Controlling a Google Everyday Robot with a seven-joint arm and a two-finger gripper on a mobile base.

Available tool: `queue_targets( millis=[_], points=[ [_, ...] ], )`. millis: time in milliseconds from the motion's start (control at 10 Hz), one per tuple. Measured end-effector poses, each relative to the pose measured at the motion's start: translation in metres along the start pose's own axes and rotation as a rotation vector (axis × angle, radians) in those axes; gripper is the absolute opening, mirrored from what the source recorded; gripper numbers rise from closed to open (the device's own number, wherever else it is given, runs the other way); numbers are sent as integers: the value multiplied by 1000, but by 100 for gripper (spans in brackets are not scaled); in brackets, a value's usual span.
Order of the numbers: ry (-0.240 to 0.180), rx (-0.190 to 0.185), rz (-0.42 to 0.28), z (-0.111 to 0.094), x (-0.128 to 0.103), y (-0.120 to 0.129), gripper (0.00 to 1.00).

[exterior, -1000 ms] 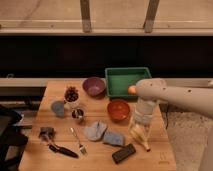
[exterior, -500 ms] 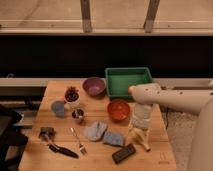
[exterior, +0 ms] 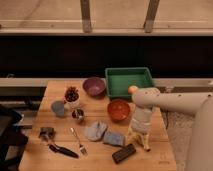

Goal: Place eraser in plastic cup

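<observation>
No lift yet for the eraser (exterior: 124, 153). Flat on the desk (exterior: 55, 90) near the front edge, just beside the gripper (exterior: 139, 142), a little to the left of the fingertips and nearer to the camera. Compared with one second before, same place and same angle, so seemingly not touched so far. Changed instead: more of the robot's pale body in view at the right, with the arm bent more steeply and the gripper hanging over nearly the same spot, perhaps slightly lower. As a judgement for the task: approach nearly finished, grasp not begun, all of the carrying left to do.

Gripper spread wide, pointing down at the desk, with nothing between the fingers. Contact of the tips with the desk not possible to tell. Not centred over the eraser yet, so probably a small shift to the left needed before closing.

Left of the gripper and just past the eraser, a blue cloth (exterior: 114, 138). Behind the gripper, a red bowl (exterior: 119, 110). Far to the left and well apart from the gripper, the plastic cup (exterior: 58, 107), upright, near a metal cup (exterior: 77, 115).
</observation>
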Motion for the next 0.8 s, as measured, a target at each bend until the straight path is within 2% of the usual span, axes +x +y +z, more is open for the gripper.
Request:
queue_targets(
  millis=[800],
  points=[
    [92,8,-21,40,7,9,65]
  ],
)
